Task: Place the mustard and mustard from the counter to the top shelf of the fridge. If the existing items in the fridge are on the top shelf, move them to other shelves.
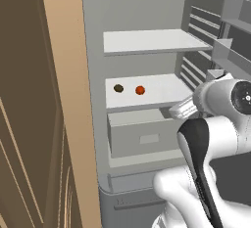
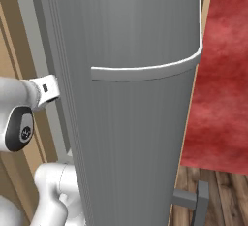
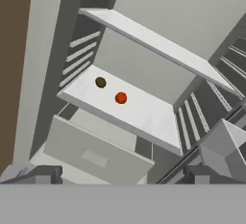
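The fridge (image 1: 93,21) stands open in front of me. Its top shelf (image 1: 152,41) is a bare white slab. On the shelf below (image 1: 164,87) lie the existing items, a dark brown oval lump (image 1: 118,88) and an orange-red ball (image 1: 140,90) just to its right. In the hand view the lump (image 3: 100,82) and the ball (image 3: 120,97) rest on that same shelf, well ahead of my gripper (image 3: 122,176). The gripper is open and holds nothing, its fingertips (image 3: 45,174) spread wide. Both mustards and the counter are out of view.
A pale grey drawer box (image 1: 142,134) sits under the lower shelf. The racked door (image 1: 230,51) hangs open on the right, and its grey outer face (image 2: 135,123) stands close beside my arm. A tall tan cabinet panel (image 1: 59,100) borders the fridge on the left.
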